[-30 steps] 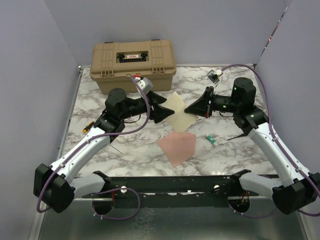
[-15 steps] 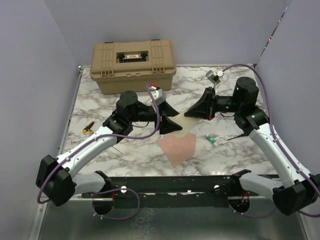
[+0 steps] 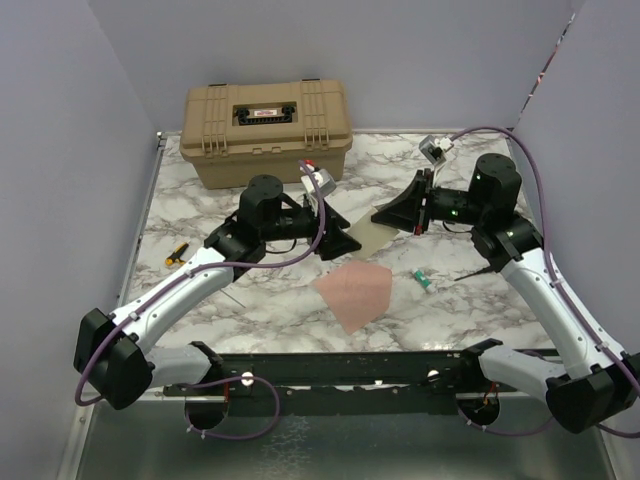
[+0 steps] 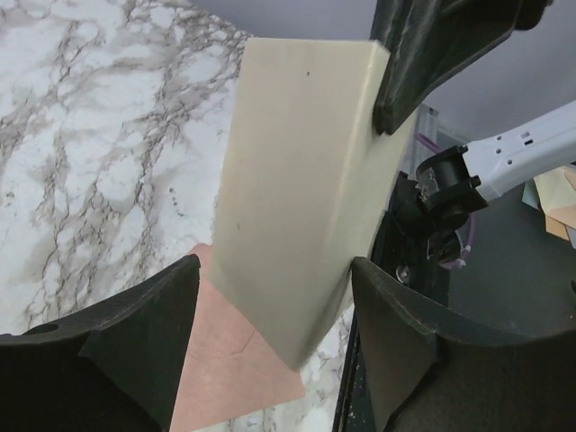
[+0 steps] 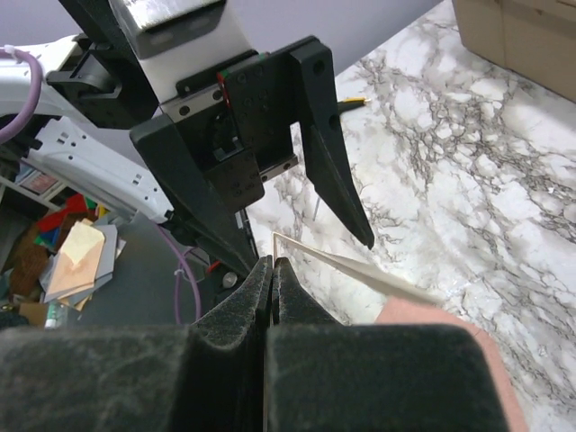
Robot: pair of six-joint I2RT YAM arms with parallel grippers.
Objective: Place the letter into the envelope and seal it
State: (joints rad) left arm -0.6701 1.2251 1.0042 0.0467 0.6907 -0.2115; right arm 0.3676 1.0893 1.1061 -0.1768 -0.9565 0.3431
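Note:
The letter [image 3: 372, 238], a pale tan sheet, hangs in the air above the marble table between my two grippers. My right gripper [image 3: 380, 214] is shut on its edge, as the right wrist view [image 5: 273, 263] shows. My left gripper [image 3: 350, 240] is open, its fingers standing on either side of the bent letter [image 4: 297, 180] in the left wrist view, where the gripper [image 4: 274, 263] shows a wide gap. The pinkish envelope [image 3: 352, 295] lies flat on the table just in front of and below the letter. It also shows in the left wrist view [image 4: 225, 369].
A tan hard case [image 3: 265, 125] stands at the back left. A small green and white object [image 3: 423, 280] lies right of the envelope. A yellow and black tool [image 3: 176, 255] lies at the left. Purple walls close in the left, back and right.
The left gripper has come lower beside the letter. It has tipped from facing the camera to a slant. The left arm has reached further right. The envelope has not moved.

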